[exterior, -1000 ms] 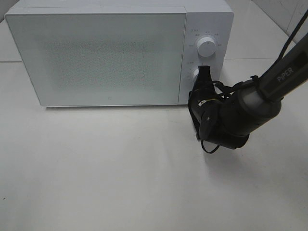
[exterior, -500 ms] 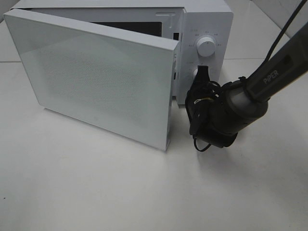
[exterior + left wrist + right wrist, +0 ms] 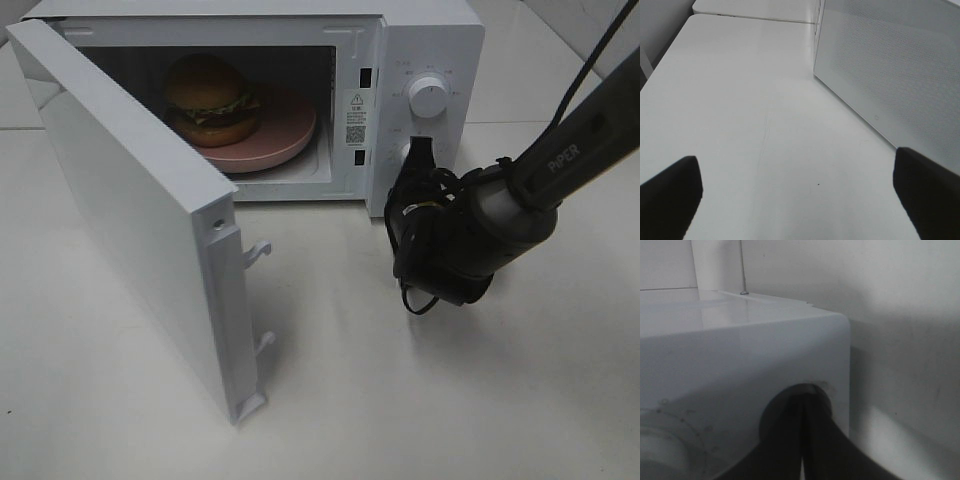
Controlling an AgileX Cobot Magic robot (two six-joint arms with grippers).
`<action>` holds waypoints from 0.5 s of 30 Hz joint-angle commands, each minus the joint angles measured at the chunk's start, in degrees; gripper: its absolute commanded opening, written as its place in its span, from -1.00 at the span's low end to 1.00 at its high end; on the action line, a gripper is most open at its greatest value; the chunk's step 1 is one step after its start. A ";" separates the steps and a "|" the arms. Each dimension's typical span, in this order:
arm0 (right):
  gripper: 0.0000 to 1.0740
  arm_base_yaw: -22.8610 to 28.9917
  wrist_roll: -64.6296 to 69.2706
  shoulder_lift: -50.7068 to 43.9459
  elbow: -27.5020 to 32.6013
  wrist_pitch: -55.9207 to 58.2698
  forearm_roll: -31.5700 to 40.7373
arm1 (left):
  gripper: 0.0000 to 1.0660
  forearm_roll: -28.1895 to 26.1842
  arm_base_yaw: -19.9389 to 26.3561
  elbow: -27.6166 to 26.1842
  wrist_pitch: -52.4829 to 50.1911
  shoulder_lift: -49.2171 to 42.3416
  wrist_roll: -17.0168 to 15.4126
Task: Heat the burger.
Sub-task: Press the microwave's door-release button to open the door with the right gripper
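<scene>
The burger (image 3: pixel 210 98) has a glossy brown bun, green lettuce and a dark patty. It sits on a round pink plate (image 3: pixel 290 130) inside the white microwave (image 3: pixel 430 40), whose door (image 3: pixel 140 230) stands wide open to the left. My right gripper (image 3: pixel 420 150) is shut, and its tips touch the lower control (image 3: pixel 407 158) on the panel. In the right wrist view the fingers (image 3: pixel 790 450) press together at that control. My left gripper (image 3: pixel 799 192) is open and empty above the table, with the door's outer face (image 3: pixel 900 75) beside it.
An upper dial (image 3: pixel 430 97) sits above the right gripper. The open door's edge with two latch hooks (image 3: pixel 258 252) juts over the white table (image 3: pixel 400 400) toward the front. The right arm (image 3: pixel 500 215) reaches in from the right.
The microwave door has swung from shut to fully open, and the burger on its plate now shows. The right gripper has stayed at the lower control.
</scene>
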 commanded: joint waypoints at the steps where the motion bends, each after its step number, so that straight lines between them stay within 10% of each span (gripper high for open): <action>1: -1.00 -1.60 -0.40 -0.11 -5.27 -7.16 -10.31 | 0.79 -0.06 0.00 0.17 -0.34 -1.15 -0.40; 15: -1.00 -0.80 0.80 -3.55 -1.83 -2.52 -11.23 | 0.79 -0.06 0.00 0.17 -0.34 -1.15 -0.34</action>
